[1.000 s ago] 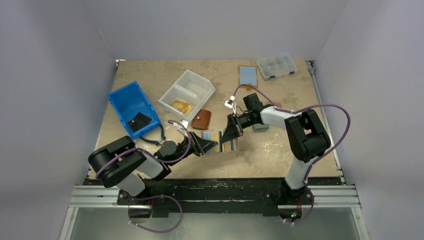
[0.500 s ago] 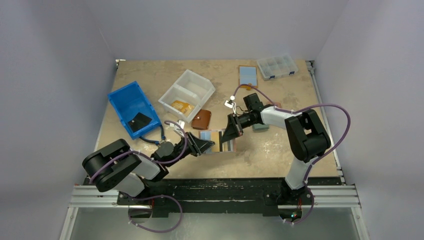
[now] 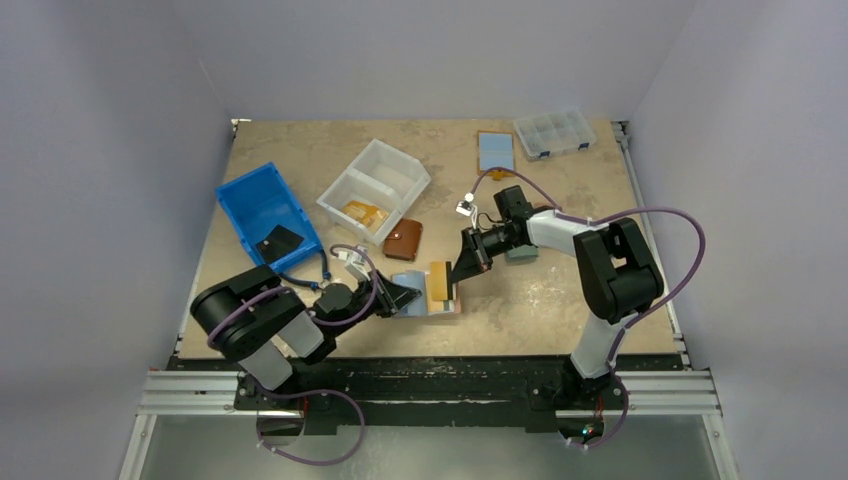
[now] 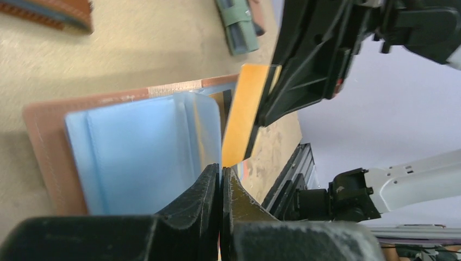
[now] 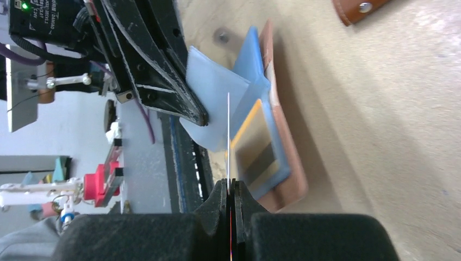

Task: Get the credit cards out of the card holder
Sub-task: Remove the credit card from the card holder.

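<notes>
The card holder (image 3: 449,308) lies open on the table, brown with a light-blue lining (image 4: 41,142) (image 5: 286,163). My left gripper (image 3: 404,297) (image 4: 221,169) is shut on a thin light-blue flap (image 3: 409,281) (image 4: 200,130) (image 5: 213,91), which bends up from the holder's left panel. My right gripper (image 3: 463,271) (image 5: 230,185) is shut on a thin card with an orange face (image 3: 438,284) (image 4: 243,119). It holds this card upright over the holder's right panel, edge-on in the right wrist view (image 5: 228,130). The two grippers face each other closely.
A brown snap pouch (image 3: 404,240) lies just behind the holder. A green roll (image 3: 521,255) lies by the right arm. A blue bin (image 3: 262,212), a white bin (image 3: 373,183), a clear organizer (image 3: 554,132) and a second blue-lined holder (image 3: 495,151) stand further back.
The orange card has come up out of the holder's right panel in my right gripper. My left gripper has drawn back to the left with the light-blue flap, and the holder has shifted left.
</notes>
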Robot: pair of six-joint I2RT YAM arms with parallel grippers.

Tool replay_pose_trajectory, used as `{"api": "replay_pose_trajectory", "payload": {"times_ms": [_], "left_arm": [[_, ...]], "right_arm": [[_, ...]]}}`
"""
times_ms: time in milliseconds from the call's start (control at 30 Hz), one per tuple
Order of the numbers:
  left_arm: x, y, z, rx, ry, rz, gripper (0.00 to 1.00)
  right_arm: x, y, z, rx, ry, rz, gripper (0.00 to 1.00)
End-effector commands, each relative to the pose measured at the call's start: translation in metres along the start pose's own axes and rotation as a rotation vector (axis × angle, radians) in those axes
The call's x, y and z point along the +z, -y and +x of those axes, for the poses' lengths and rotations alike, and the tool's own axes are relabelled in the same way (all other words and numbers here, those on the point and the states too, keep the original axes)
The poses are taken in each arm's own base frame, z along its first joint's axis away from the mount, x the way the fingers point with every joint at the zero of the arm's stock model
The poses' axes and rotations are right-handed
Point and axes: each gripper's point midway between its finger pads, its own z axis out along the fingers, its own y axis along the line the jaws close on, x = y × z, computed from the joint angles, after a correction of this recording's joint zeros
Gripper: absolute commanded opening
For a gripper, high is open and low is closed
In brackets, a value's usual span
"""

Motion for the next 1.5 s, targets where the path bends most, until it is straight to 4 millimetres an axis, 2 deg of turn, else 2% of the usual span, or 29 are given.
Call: {"api": "replay_pose_trajectory", "payload": {"times_ms": [0, 267, 567, 733, 800, 867, 1067, 1267, 1333, 1433, 1467], "left_arm": [[0.0, 0.005, -0.001, -0.05, 0.01, 0.057, 0.0], [0.006, -0.021, 0.02, -0.185, -0.054, 0.027, 0.0], [0.008, -0.04, 0.023, -0.15, -0.075, -0.09, 0.01], [0.004, -0.066, 0.017, -0.05, -0.086, -0.305, 0.25], [-0.001, -0.072, 0.011, -0.001, -0.079, -0.388, 0.37], [-0.005, -0.07, 0.0, 0.042, -0.059, -0.427, 0.45], [-0.019, -0.06, -0.023, 0.146, -0.023, -0.482, 0.54], [-0.038, -0.035, -0.058, 0.252, 0.053, -0.514, 0.67], [-0.045, -0.024, -0.069, 0.269, 0.091, -0.507, 0.74], [-0.053, -0.011, -0.081, 0.274, 0.132, -0.489, 0.95], [-0.057, -0.01, -0.081, 0.271, 0.132, -0.498, 0.98]], "right_arm": [[-0.009, 0.005, -0.016, -0.077, 0.022, 0.066, 0.0], [-0.017, -0.005, -0.022, -0.112, 0.042, 0.031, 0.0], [-0.018, -0.005, -0.022, -0.121, 0.041, 0.027, 0.0], [-0.019, -0.004, -0.022, -0.125, 0.039, 0.032, 0.0], [-0.02, -0.004, -0.023, -0.129, 0.038, 0.034, 0.0], [-0.02, -0.004, -0.023, -0.133, 0.037, 0.035, 0.0], [-0.023, -0.003, -0.022, -0.181, 0.017, 0.062, 0.0], [-0.027, -0.002, -0.021, -0.217, 0.005, 0.101, 0.0], [-0.028, -0.003, -0.022, -0.23, 0.003, 0.102, 0.0], [-0.031, -0.003, -0.022, -0.258, -0.004, 0.111, 0.0], [-0.031, -0.004, -0.022, -0.266, -0.007, 0.112, 0.0]]}}
